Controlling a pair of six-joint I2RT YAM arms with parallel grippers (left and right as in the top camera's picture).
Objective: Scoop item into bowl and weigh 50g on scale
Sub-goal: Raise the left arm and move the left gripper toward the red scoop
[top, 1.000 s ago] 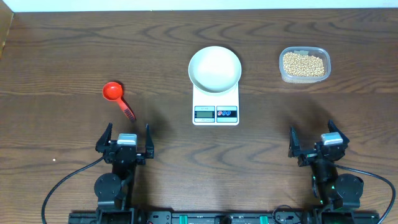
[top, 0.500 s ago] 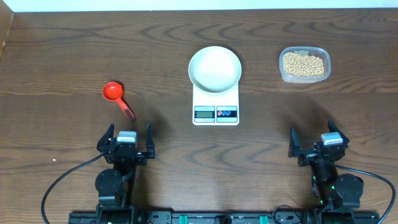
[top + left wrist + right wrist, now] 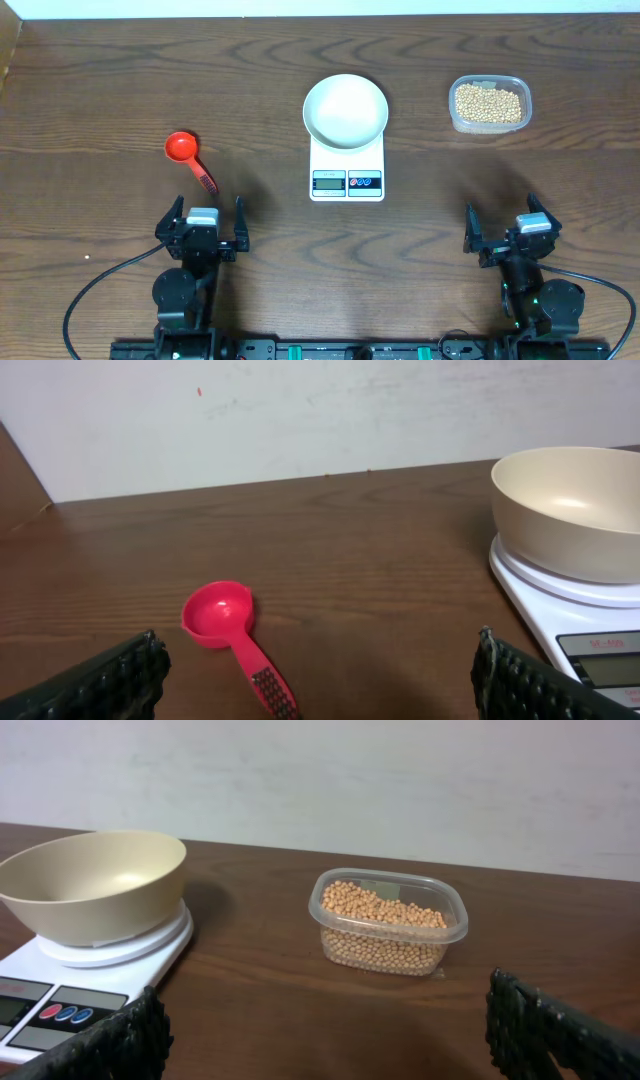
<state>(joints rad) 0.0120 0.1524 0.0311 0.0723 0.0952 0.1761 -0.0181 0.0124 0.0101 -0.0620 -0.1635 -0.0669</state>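
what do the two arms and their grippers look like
The left arm and right arm are black with round joint housings. The left gripper and right gripper each have two black fingers with a gridded, textured surface and a pale grey block between them. Black cables loop out from the grippers. A small green light shows on the right arm.

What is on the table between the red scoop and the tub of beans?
The scale with the white bowl on it, as the overhead view shows.
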